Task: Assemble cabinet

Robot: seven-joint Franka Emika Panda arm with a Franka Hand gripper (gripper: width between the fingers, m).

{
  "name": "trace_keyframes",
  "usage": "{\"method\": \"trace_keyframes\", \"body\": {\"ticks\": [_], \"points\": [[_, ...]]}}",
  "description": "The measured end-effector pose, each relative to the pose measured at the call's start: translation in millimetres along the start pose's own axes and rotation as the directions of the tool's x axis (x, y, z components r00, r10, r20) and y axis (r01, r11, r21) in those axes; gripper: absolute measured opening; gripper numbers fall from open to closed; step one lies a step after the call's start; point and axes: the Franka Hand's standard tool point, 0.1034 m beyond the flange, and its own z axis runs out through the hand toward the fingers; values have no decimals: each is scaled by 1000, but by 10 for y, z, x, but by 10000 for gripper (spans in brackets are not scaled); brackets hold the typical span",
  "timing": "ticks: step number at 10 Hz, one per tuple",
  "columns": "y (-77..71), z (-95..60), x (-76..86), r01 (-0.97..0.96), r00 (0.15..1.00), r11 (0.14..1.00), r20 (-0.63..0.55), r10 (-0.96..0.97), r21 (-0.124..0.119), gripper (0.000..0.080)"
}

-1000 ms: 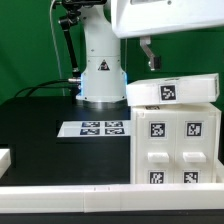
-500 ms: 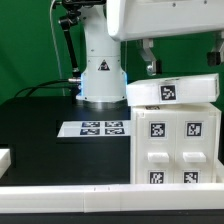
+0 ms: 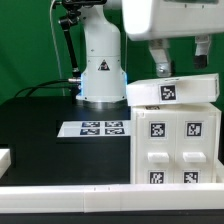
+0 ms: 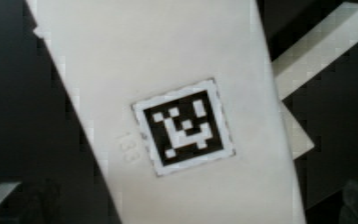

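Hand (image 3: 182, 66) hovered wide open, 12 o'clock of white plastic box cabinet (image 3: 160, 150), over its tagged top panel (image 3: 145, 95). Looked like the panel-grasp step; next needed a straight descent.

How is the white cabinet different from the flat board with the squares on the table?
The cabinet stands up as a tall box; the marker board lies thin and flat on the black table. The cabinet's tags are spread out, one on top and more down its front; the marker board's tags sit packed together. Both are white with black-and-white square tags.
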Motion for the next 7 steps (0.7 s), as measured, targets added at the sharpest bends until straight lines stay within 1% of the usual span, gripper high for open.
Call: {"method": "trace_keyframes", "body": {"ticks": [1, 2, 6, 7], "points": [[-13, 37, -38, 54, 999, 999, 4, -54, 3, 796], [-5, 54, -63, 117, 993, 993, 15, -117, -1, 796], [13, 166, -130, 95, 995, 995, 30, -95, 3, 787], [18, 188, -147, 90, 995, 996, 34, -91, 5, 596]]}}
